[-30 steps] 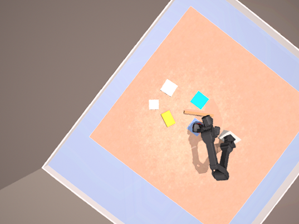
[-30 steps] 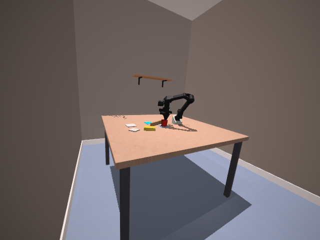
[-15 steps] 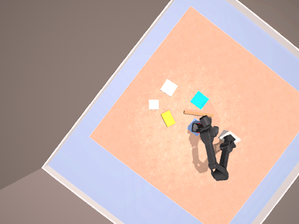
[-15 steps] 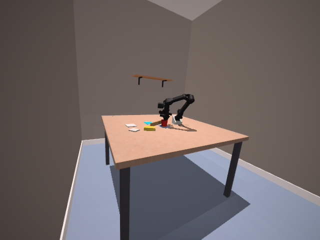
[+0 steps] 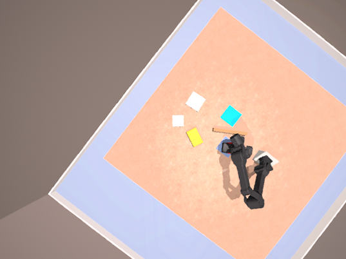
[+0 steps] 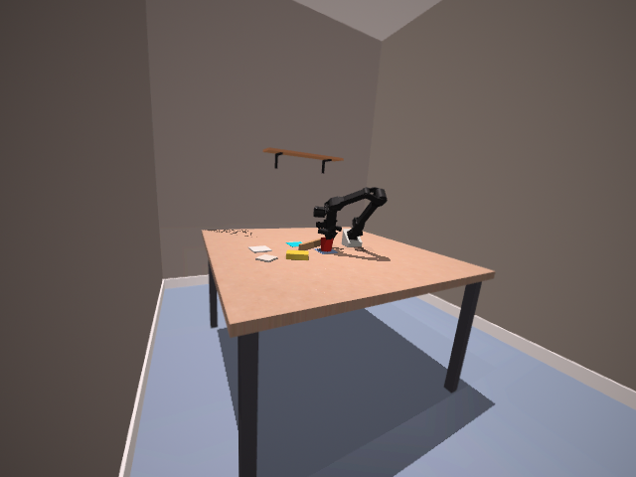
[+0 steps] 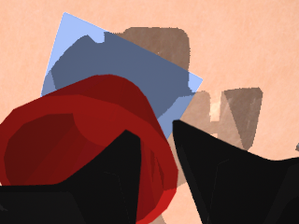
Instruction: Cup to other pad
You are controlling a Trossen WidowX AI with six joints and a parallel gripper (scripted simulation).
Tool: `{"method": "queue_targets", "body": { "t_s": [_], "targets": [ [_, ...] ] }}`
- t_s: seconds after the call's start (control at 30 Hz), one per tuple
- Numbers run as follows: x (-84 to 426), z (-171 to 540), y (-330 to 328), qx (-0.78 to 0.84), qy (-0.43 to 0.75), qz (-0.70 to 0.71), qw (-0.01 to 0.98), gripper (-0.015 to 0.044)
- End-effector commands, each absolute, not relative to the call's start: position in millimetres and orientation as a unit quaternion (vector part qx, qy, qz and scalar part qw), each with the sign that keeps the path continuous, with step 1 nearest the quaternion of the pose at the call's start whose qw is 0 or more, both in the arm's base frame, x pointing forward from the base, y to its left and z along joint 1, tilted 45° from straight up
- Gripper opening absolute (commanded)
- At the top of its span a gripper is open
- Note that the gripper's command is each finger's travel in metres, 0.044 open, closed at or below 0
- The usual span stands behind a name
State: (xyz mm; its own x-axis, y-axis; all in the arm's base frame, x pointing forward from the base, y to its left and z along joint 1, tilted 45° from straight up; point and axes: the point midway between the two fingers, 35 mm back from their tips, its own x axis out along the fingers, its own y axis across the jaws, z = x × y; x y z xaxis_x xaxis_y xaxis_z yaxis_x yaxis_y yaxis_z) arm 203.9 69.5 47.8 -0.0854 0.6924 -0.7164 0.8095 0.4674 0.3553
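Item, the gripper (image 5: 226,148) (image 6: 329,237) (image 7: 156,129): fingers partly closed, one inside the cup and one outside, with the wall between. We cannot tell whether they pinch it yet.

Item, the red cup (image 5: 230,143) (image 6: 326,244) (image 7: 112,88): at the blue pad (image 5: 219,148) (image 6: 334,251) (image 7: 112,61), its mouth towards our wrist camera. Slight tilt or lift: not determinable. Marbles: none visible to us; the near finger hides part of the interior.

Risks. A one-sided squeeze, if we close off-centre, could tip the cup and roll marbles over the rim. A shallow bite on the wall could let it swivel or slip as we lift.

Item, the wooden bar (image 5: 228,131) (image 6: 308,244): between the blue pad and the cyan pad (image 5: 231,115) (image 6: 293,243), which we take for the destination. Carried too low, the cup may catch it; lowered unevenly or released early, it may topple.
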Motion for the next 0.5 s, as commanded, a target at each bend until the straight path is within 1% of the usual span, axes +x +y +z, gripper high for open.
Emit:
{"method": "queue_targets", "body": {
  "t_s": [0.0, 0.23, 0.47],
  "targets": [
    [204.2, 48.0, 69.4, 0.512, 0.733, -0.066, 0.442, 0.0049],
    [204.2, 48.0, 69.4, 0.512, 0.733, -0.066, 0.442, 0.0002],
    [205.3, 51.1, 65.9, 0.512, 0.733, -0.067, 0.443, 0.0]
  ]
}}
